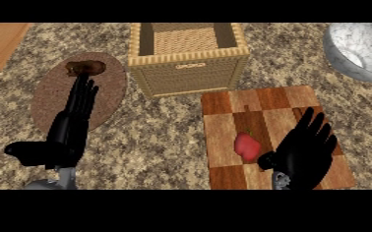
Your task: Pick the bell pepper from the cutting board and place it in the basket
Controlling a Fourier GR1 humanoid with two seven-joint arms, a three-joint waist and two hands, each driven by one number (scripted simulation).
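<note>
From the head view I see my right hand (305, 150) over the right part of the cutting board (254, 109), palm down, fingers straight and spread, pointing away from me toward the far edge of the board. They are released and grasp nothing. The thumb reaches out to the left, and its tip sits just beside the bell pepper (247, 146), at the pepper's lower right side; I cannot tell whether it touches. The wrist comes in from the lower edge of the view.

The bell pepper is red and lies on the cutting board, a little left of the board's middle and toward its near edge, with its small stem pointing away from me.

My left hand (71, 123) lies stretched out on the left side, fingers straight and close together, pointing away from me over a round brown mat (51, 91). Its thumb sticks out to the left. The fingertips end just beside a dark brown lump (85, 68) at the far part of the mat. This hand is also released and holds nothing.

The basket (190, 73) stands on the counter (163, 132) beyond the board, open at the top, between the mat and the board. A grey bowl (350, 49) shows at the upper right edge.
</note>
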